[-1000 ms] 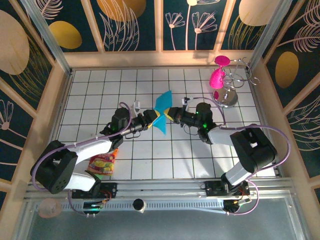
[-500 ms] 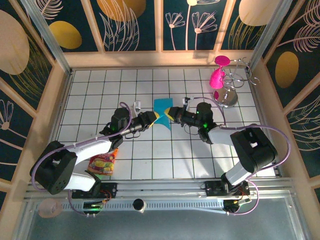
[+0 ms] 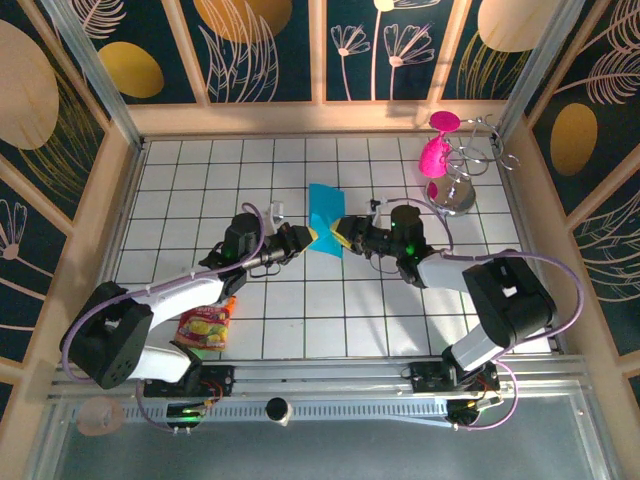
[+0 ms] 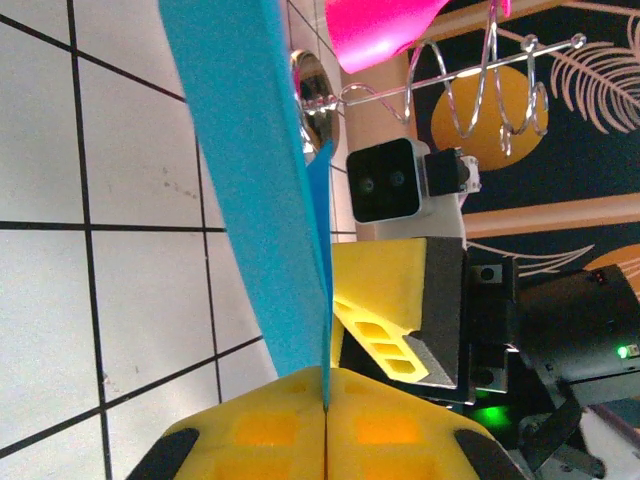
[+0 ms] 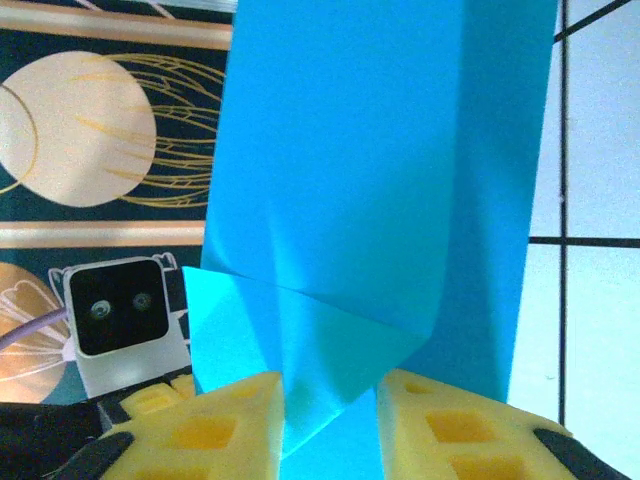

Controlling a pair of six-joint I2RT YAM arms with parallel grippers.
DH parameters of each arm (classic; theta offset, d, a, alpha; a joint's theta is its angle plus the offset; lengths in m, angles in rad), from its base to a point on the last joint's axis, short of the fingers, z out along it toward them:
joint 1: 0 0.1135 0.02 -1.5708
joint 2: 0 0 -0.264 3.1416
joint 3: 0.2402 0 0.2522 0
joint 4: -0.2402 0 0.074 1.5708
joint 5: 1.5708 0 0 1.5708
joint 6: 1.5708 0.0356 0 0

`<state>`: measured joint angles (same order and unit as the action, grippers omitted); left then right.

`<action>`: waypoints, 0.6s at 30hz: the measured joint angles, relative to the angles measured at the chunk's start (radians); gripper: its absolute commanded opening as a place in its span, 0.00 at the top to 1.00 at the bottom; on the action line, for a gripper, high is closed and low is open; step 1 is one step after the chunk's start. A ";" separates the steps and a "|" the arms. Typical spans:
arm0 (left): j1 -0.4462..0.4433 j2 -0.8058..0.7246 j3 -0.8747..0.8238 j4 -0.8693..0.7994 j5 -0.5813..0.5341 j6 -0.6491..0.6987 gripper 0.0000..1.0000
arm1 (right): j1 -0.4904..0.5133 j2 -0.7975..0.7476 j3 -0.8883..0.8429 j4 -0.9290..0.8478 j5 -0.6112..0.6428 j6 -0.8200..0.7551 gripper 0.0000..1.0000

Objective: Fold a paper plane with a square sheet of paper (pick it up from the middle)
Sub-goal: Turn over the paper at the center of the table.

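Paper sheet (image 3: 325,218) has turned since before, mid-table (image 3: 200,180) | left gripper (image 4: 325,405) now clamped on its edge | right gripper (image 5: 330,400) fingers slightly parted around it

The turquoise-blue sheet of paper (image 3: 325,218) is folded lengthwise into a narrow strip, with a triangular flap (image 5: 300,340) creased across its lower end. It is held up off the middle of the tabletop, its left edge pinched in the left gripper (image 4: 325,415).

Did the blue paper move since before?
Yes. The blue paper turned, and its top edge swung left, away from the pink goblets.
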<state>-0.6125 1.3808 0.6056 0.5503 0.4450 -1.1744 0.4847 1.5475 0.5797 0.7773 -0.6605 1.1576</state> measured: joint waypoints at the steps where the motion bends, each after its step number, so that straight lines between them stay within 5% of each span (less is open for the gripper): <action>1: 0.000 0.000 0.005 -0.014 -0.003 0.008 0.94 | -0.005 -0.013 0.000 -0.027 0.009 -0.011 0.57; 8: -0.001 0.000 0.111 -0.285 -0.114 0.169 0.95 | -0.046 -0.146 0.013 -0.300 0.167 -0.150 0.46; 18: -0.016 0.064 0.478 -0.891 -0.601 0.461 0.95 | -0.076 -0.296 0.044 -0.625 0.467 -0.289 0.45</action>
<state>-0.6285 1.4452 1.0836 -0.3408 -0.1562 -0.7132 0.4088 1.2518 0.6235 0.1520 -0.1936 0.8684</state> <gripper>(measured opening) 0.049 0.552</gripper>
